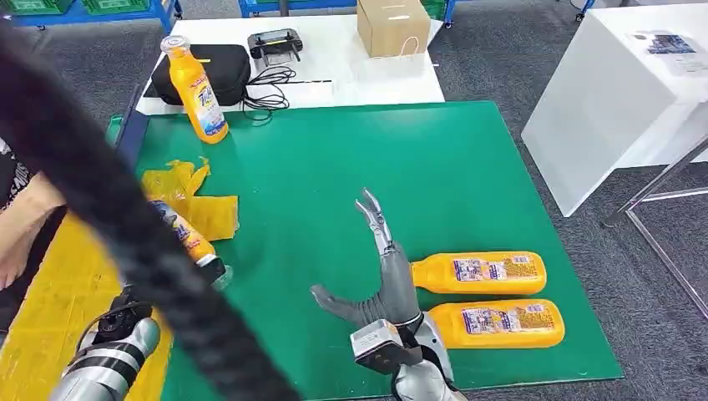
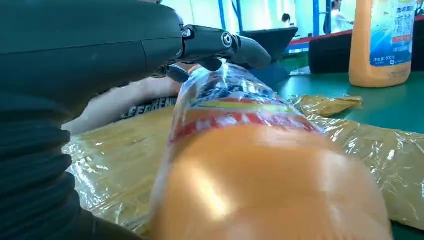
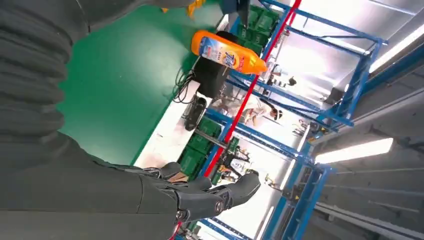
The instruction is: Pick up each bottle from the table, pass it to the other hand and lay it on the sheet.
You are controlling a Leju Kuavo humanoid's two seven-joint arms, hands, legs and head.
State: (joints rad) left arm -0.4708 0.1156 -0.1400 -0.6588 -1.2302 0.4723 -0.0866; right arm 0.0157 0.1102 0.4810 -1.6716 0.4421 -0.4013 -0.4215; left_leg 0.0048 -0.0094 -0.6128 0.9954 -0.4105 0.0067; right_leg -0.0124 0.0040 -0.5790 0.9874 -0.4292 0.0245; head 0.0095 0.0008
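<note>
A glossy, rigid, seemingly full bottle [image 1: 185, 237] at frame left is close beside the open left robot hand [image 2: 220, 45], while the right robot hand [image 1: 380, 267] is held spread, empty.

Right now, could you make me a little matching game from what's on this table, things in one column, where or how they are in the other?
Things:
1. standing bottle
2. two bottles
3. right hand
4. cardboard box

States:
A. on the white table
B. open, holding nothing
C. upright at the far left of the green mat
D. lying side by side near the right hand

Pairs: 1-C, 2-D, 3-B, 4-A
</note>
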